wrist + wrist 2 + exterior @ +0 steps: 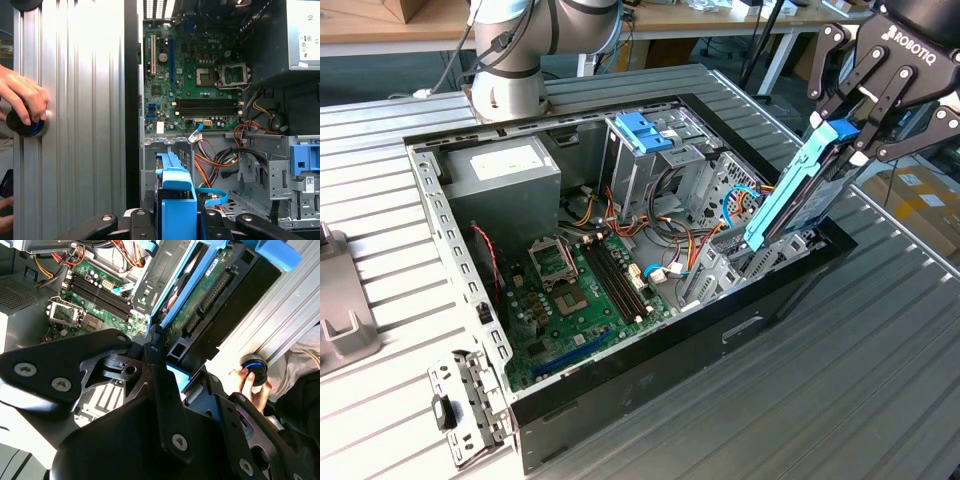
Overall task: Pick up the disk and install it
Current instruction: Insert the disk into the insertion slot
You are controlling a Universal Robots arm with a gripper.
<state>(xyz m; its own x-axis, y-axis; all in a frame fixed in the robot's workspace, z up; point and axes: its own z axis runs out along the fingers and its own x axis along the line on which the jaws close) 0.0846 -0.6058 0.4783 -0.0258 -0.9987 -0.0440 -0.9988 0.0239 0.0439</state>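
I find the gripper [850,135] clamped on the upper end of the disk [808,195], which stands tilted with its lower end at the drive bay [745,262] by the edge of the case [740,325]; I judge insertion under way, which demands its blue rails [780,195] be kept square.

cables [695,245] beside disk [790,190], cage [632,170] well apart

1. disk [788,200]: bright blue plastic rails, dark grey body.
2. gripper [846,138]: matt black, white lettering.
3. motherboard [582,300]: green, with black slots.
4. table [860,400]: silver-grey, ribbed in parallel stripes.
5. cables [695,248]: red, orange, yellow.
6. drive cage [645,130]: bare grey metal, blue top.
7. power supply box [505,170]: grey, white sticker.
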